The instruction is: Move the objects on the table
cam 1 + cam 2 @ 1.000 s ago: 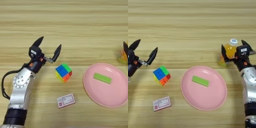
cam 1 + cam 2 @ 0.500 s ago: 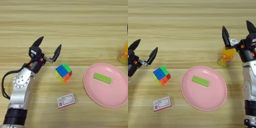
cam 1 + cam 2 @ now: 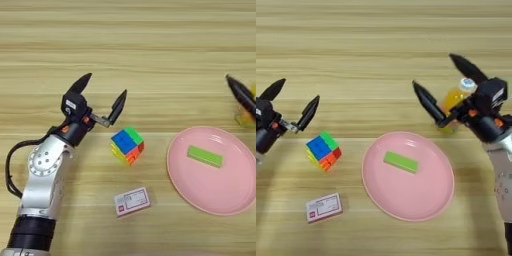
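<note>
Right eye view: right gripper point(image 3: 448, 87) moving w/ fingers wide apart above juice bottle point(image 3: 455, 102), not gripping. Left gripper point(image 3: 104, 91) hovering open, empty, just left of cube point(image 3: 127, 145). Green block point(image 3: 400, 162) lying on pink plate point(image 3: 381, 200); card box point(image 3: 132, 201) on table point(image 3: 150, 40).

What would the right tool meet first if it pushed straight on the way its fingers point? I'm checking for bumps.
Probably nothing: the open right tool points up-left, away from the plate. The juice bottle sits below its fingers.
</note>
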